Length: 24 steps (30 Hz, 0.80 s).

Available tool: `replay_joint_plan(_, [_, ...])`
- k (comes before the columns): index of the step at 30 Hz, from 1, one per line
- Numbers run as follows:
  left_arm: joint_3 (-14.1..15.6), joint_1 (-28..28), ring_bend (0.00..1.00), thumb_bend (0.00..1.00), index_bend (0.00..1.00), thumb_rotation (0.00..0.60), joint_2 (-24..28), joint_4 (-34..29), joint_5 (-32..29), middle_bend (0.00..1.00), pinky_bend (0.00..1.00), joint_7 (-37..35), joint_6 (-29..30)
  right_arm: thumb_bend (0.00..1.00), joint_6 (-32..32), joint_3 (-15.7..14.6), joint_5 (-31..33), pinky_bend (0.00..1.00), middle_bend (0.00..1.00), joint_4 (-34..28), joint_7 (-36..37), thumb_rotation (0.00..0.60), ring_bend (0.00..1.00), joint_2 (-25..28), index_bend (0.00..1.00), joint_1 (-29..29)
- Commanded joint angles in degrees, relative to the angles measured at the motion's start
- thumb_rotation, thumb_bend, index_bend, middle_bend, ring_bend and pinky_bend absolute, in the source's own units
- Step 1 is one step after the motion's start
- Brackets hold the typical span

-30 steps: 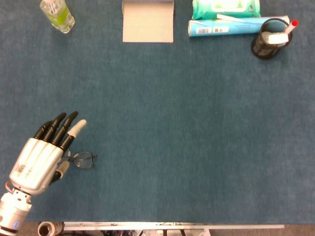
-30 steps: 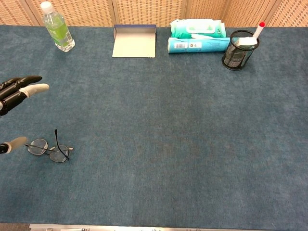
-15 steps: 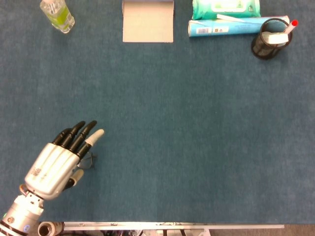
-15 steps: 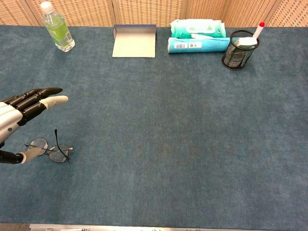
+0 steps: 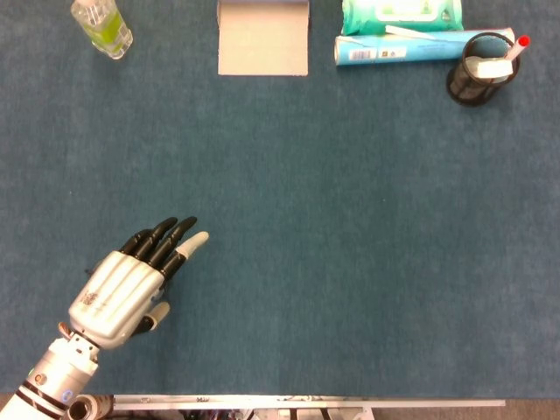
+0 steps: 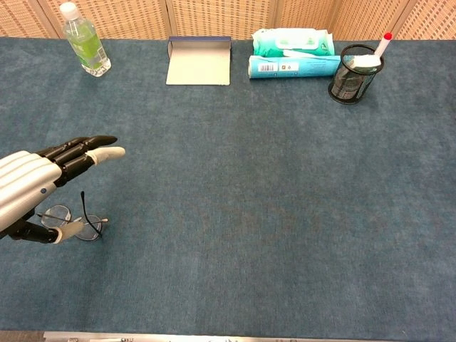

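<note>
Eyeglasses (image 6: 71, 223) lying near the front left corner of the tabletop (image 6: 271, 199), one temple raised, hidden under the left hand (image 5: 131, 284) in the head view. Approach stage, judged: next move calls for lowering and closing thumb and fingers on the frame. Left hand poised just above, palm down, fingers (image 6: 89, 149) straight and side by side, thumb apart beside the lenses, holding nothing; right hand out of sight.
</note>
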Motion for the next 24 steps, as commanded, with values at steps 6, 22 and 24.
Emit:
replay_joint_plan(6, [-1.4, -0.7, 0.0, 0.24, 0.0, 0.6, -0.9, -0.1, -2.2, 0.0, 0.16, -0.7, -0.7, 0.1, -0.2, -0.1, 0.0, 0.31, 0.41, 0.1, -0.1, 0.6, 0.3, -0.1, 0.47, 0.0])
replay_joint_plan(22, [-3.5, -1.5, 0.0, 0.24, 0.0, 0.6, -2.4, 2.1, -5.4, 0.0, 0.16, -1.1, -0.2, 0.1, -0.3, 0.0, 0.2, 0.31, 0.41, 0.2, -0.1, 0.6, 0.3, -0.2, 0.47, 0.1])
replay_joint_plan(24, [-3.7, -1.5, 0.0, 0.24, 0.0, 0.6, -2.6, 2.6, -5.6, 0.0, 0.16, -0.9, 0.0, 0.1, -0.3, 0.0, 0.1, 0.31, 0.41, 0.2, -0.1, 0.6, 0.3, -0.2, 0.47, 0.1])
